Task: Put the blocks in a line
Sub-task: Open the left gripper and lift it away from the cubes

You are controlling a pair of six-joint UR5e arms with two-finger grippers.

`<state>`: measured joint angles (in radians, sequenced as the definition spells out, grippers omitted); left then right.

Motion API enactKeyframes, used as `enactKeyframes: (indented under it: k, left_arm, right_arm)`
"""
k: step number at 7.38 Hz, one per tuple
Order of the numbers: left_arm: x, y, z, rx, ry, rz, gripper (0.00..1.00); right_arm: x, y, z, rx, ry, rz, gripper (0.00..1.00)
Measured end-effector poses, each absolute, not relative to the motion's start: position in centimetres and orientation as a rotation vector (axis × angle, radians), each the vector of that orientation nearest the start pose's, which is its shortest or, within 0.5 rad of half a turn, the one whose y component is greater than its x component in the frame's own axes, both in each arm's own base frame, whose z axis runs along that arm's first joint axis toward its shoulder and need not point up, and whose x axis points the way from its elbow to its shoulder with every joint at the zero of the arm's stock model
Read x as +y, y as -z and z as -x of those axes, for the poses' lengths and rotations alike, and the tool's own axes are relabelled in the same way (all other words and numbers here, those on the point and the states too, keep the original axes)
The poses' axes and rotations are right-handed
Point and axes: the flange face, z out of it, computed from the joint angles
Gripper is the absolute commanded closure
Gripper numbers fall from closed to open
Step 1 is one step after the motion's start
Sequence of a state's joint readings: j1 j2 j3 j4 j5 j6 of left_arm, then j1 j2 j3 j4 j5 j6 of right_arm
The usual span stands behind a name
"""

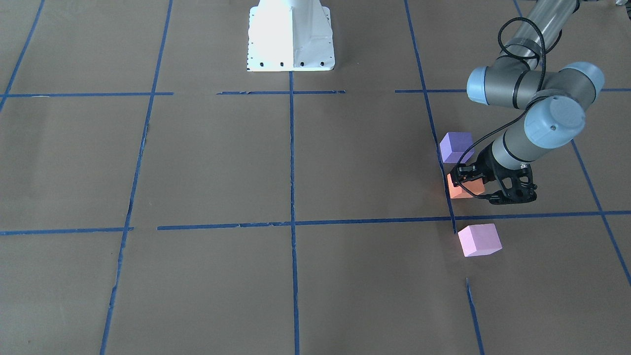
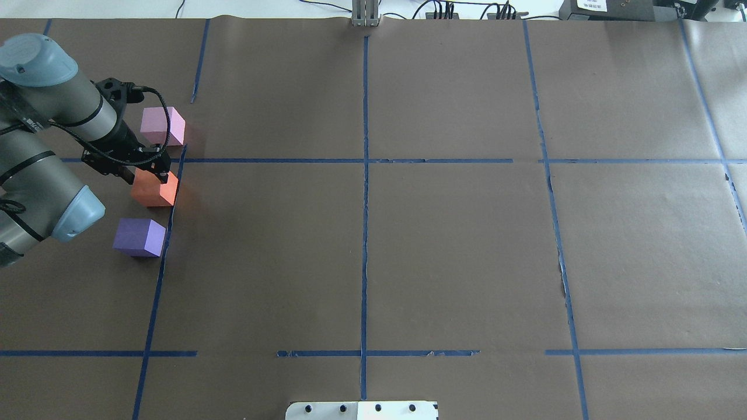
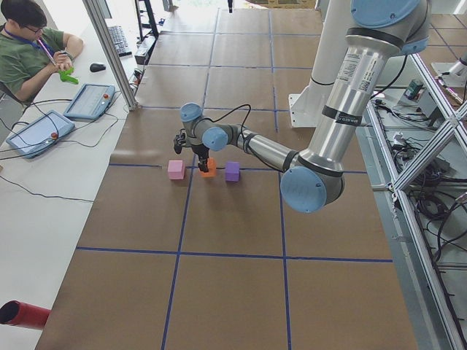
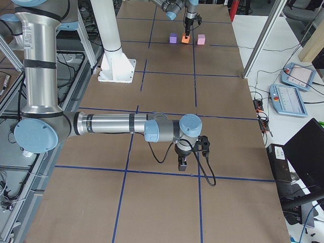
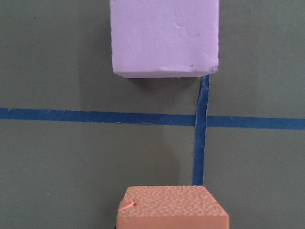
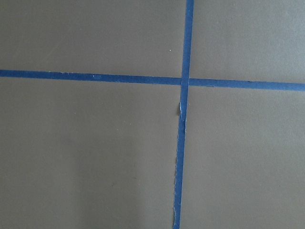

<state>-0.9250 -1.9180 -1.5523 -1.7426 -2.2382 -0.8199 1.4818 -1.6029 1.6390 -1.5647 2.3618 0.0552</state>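
brown paper is covering the surface (image 2: 455, 245), blue tape lines (image 2: 365, 233) are crossing it, an operator (image 3: 28, 57) is sitting beside.

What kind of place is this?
Probably a robot research lab: the left arm works over a brown-papered table gridded with blue tape, and a person sits beside teach pendants.

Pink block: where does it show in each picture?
Front-facing: pink block lower right, below the tape line.
Overhead: pink block upper left, above the tape line.
Left side: pink block leftmost of three.
Right side: pink block far top, rightmost of three.
Left wrist: pink block top centre.
Right wrist: not in it.
Landmark: the orange block beside it, with the tape crossing between them.
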Motion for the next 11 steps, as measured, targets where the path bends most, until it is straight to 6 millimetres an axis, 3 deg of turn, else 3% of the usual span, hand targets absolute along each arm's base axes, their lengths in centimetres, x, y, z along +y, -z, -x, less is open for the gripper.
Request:
enactKeyframes:
  k: [1, 4, 6, 9, 10, 11]
  left_arm:
    - [-55.5, -45.7, -32.8, 0.805, -0.004, 0.077, 0.0]
    - [-55.4, -45.1, -32.7, 0.81, -0.019, 0.055, 0.0]
    - [-54.9, -41.8, -31.4, 0.847, -0.053, -0.01, 0.0]
    - [-54.1, -39.9, -25.2, 0.876, -0.088, -0.122, 0.0]
    - [-54.9, -40.5, -21.6, 0.862, -0.101, -0.17, 0.0]
    - [-55.5, -42.5, -17.5, 0.832, -0.138, -0.216, 0.0]
  right_arm:
    - [-48.5, -63.9, -1.9, -0.792, 0.049, 0.017, 0.0]
    - [-48.5, -63.9, -2.0, -0.791, 0.049, 0.017, 0.0]
    - [-48.5, -63.9, -1.9, -0.792, 0.049, 0.016, 0.0]
    - [-48.5, -63.9, -1.9, -0.791, 0.049, 0.017, 0.0]
    - [-48.5, -63.9, -1.9, -0.791, 0.049, 0.017, 0.0]
    - [-48.5, -63.9, -1.9, -0.792, 0.049, 0.017, 0.0]
